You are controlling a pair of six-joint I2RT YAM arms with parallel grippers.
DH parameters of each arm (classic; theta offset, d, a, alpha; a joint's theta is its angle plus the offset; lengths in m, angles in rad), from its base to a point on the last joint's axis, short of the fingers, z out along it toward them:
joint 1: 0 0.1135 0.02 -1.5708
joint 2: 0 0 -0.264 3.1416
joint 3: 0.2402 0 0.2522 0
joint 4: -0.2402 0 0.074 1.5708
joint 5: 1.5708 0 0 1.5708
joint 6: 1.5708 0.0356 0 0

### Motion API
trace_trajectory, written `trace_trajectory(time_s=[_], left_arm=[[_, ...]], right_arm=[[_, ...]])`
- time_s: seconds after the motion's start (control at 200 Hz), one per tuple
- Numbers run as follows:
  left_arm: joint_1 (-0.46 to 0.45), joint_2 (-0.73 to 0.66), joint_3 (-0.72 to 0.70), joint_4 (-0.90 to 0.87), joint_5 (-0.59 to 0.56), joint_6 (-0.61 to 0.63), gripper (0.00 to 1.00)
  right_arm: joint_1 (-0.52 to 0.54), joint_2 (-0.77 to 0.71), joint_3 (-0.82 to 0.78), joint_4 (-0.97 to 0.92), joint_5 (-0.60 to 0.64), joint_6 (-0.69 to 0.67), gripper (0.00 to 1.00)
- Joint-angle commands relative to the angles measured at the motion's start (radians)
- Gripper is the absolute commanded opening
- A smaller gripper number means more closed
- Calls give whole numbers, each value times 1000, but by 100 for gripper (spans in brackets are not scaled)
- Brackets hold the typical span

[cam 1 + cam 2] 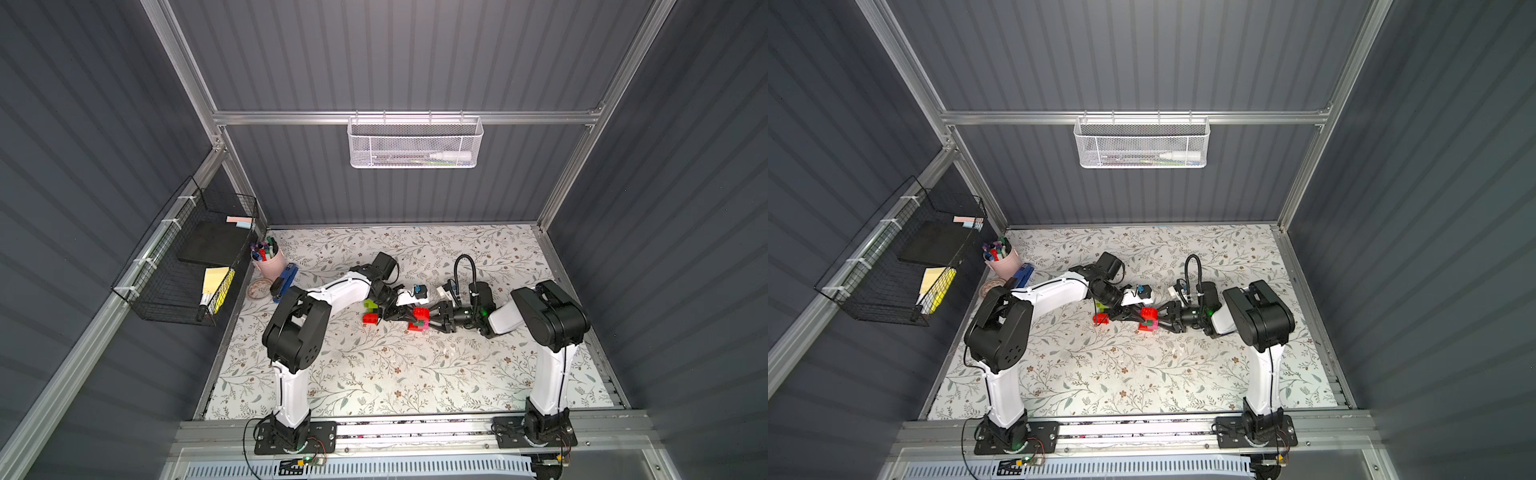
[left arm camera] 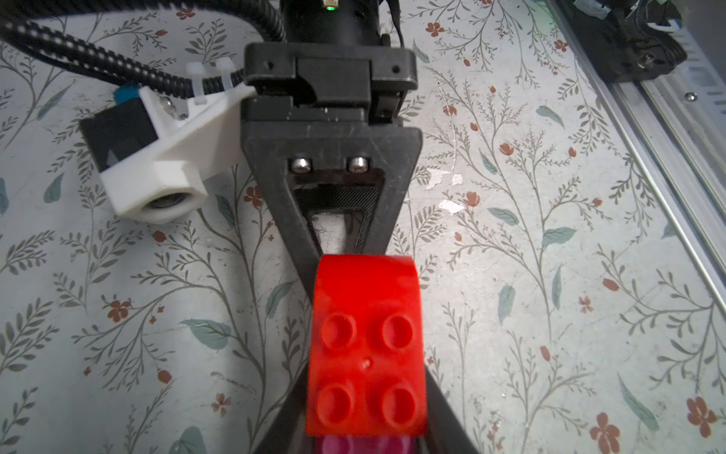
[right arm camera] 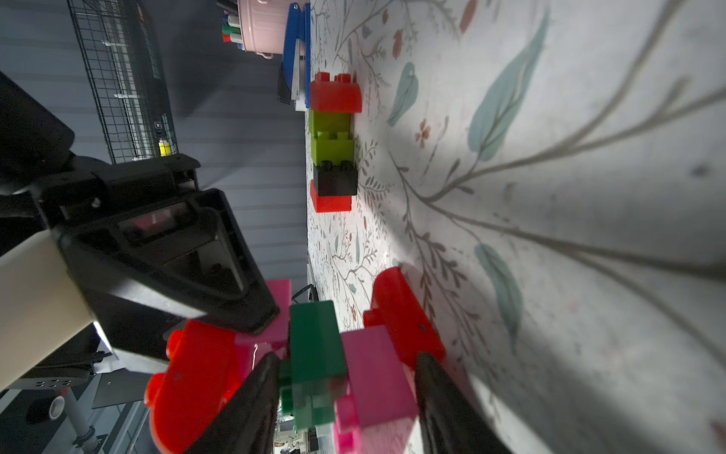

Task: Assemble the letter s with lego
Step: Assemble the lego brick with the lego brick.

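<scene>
The floral table (image 1: 374, 382) carries everything. Taking the back wall as 12 o'clock, the lego stack (image 1: 417, 321) stands at about the table's centre. A loose group of bricks (image 1: 370, 312) in red, lime green and black lies just beside it at 9 o'clock. The pink pen cup (image 1: 269, 261) and blue stapler (image 1: 288, 275) sit well apart at 10 o'clock.

The stack has one red brick on the table, then a pink one, a dark green brick (image 3: 314, 338) and an upper pink brick (image 3: 279, 310). A curved red brick (image 2: 365, 353) sits on top, studs up. My reading is that this top piece is being seated or steadied.

The risk is that two grippers meet nose to nose at one narrow tower. A sideways shove from 9 o'clock could pry a joint apart above the held band. It could also lever the tower out of the grip and tip it toward 3 o'clock. The top brick may be only half pressed, since nothing shows it fully home.

The right gripper (image 3: 345, 361), at 3 o'clock of the stack, is partly open and clamped on the stack's middle. Its fingers (image 3: 251, 412) flank the dark green brick and the pink one below it. The left gripper (image 3: 261, 314), at 9 o'clock, has its jaws partly open, fingers on either side of the upper pink brick. Whether it pinches anything I cannot tell.
</scene>
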Motion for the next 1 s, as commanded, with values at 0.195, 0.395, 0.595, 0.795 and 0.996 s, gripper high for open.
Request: trace_trajectory(time_s=[0.195,0.395,0.595,0.795,0.996], left_arm=[[-13,0,-78,-36,-107,-85,28],[-18,19,-92,-48,-116,-55,29],[-23,17,-70,-47,-115,-53,33],[-23,3,-11,-55,-70,-53,42],[-23,-9,17,-65,-38,-44,45]], right_arm=[[1,49,-48,-134,104,-24,56],[1,57,-52,-139,104,-37,56],[1,60,-51,-145,96,-53,56],[1,66,-52,-125,84,-49,56],[1,63,-46,-114,70,-44,58]])
